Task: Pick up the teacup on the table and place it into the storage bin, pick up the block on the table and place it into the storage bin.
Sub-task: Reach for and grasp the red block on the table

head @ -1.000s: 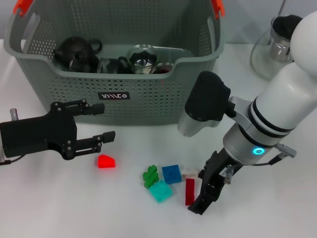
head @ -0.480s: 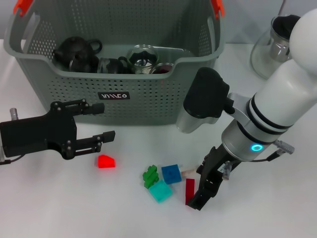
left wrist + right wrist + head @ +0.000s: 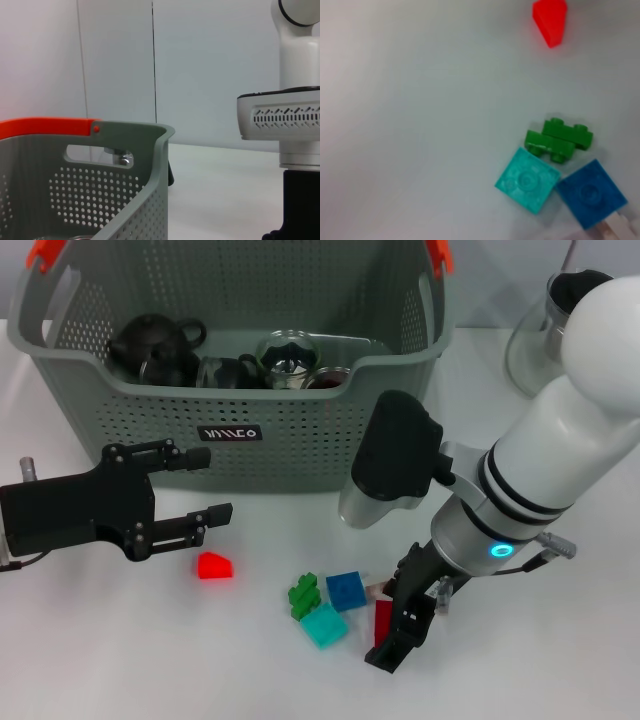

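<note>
Head view is showing the right gripper (image 3: pixel 397 625) reaching down over the dark red block (image 3: pixel 383 618) on the table (image 3: pixel 120 660), beside the blue (image 3: pixel 346 590), teal (image 3: pixel 325 625) and green (image 3: pixel 303 593) blocks; its jaws seem to be straddling it, though I cannot tell their state. The left gripper (image 3: pixel 195 492) is hovering with jaws open and empty, before the storage bin (image 3: pixel 300 435) near a bright red block (image 3: pixel 213 566).

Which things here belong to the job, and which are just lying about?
Job:
storage bin, already holding dark teaware
blocks on the table: red block, green block, teal block, blue block, dark red block
right gripper, down at the dark red block
left gripper, open near the bin

Lying about:
glass teapot at the far right
</note>
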Controlling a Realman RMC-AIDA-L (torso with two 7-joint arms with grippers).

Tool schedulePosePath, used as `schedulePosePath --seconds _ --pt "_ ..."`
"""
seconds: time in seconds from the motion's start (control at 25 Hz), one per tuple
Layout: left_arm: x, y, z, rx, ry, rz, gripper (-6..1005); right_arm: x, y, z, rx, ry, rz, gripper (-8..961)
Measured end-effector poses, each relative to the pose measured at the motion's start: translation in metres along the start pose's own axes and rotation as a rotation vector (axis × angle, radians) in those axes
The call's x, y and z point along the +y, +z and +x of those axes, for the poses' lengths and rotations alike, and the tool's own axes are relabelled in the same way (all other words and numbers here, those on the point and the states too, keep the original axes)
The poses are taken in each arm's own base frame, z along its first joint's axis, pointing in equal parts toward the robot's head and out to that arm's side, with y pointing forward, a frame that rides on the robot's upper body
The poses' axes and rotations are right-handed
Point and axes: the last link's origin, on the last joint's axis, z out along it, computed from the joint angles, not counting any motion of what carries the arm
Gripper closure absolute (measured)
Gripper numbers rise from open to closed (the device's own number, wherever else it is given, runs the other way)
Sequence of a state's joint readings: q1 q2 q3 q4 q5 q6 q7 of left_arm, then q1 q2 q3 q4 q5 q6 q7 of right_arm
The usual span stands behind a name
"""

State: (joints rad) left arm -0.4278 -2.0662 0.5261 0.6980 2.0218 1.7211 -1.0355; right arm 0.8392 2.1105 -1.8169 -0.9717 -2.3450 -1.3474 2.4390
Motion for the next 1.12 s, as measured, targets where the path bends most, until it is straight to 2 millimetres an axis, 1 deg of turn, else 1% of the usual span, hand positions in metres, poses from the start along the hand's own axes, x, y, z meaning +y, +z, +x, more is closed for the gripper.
schedulePosePath --seconds 0.56,0.76,1.08,1.12 --pt "0.0009 -0.0001 -0.0008 0.0 -0.003 0.001 324 0.0042 0.0045 -0.0023 0.005 -0.026 0.003 7" --pt "0.001 -0.0002 -0.0009 0.0 -0.003 0.001 324 0.0043 0.0055 -0.0025 0.006 -0.032 0.009 31" --pt "0.0011 -0.0001 -0.001 0.001 -0.004 0.001 325 0.0046 0.0056 -0.0035 0.011 -0.043 0.013 229" --pt "0.0011 0.0 -0.001 0.001 -0.004 0.0 325 0.0044 0.0055 -0.0033 0.011 -0.043 0.014 236"
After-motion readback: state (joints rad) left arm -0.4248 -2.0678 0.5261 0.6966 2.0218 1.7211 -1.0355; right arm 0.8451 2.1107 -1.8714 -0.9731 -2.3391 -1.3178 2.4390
